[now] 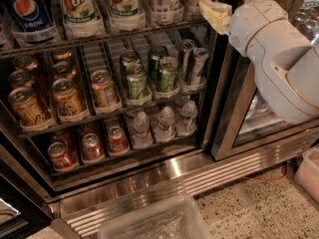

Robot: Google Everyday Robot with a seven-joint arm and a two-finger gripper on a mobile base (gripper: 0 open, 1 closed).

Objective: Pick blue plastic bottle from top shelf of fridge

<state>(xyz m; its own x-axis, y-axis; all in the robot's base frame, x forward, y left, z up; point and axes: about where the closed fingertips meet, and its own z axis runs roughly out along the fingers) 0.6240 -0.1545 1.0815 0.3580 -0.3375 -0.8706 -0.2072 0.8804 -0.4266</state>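
The fridge stands open, with a steel sill and dark wire shelves. On the top shelf, tall bottles stand in clear lane trays with their caps cut off by the frame's top edge. Two pale bluish-white labelled bottles stand at its right end; I cannot read their labels. My gripper is at the top right, just right of those bottles and at their height. Its yellowish fingers are spread apart and hold nothing. The white arm runs down to the right.
A dark blue Pepsi bottle and white-and-green soda bottles fill the shelf's left. Cans sit on the middle rack, small water bottles below. A glass door stands right of the opening. A clear plastic bin lies on the floor.
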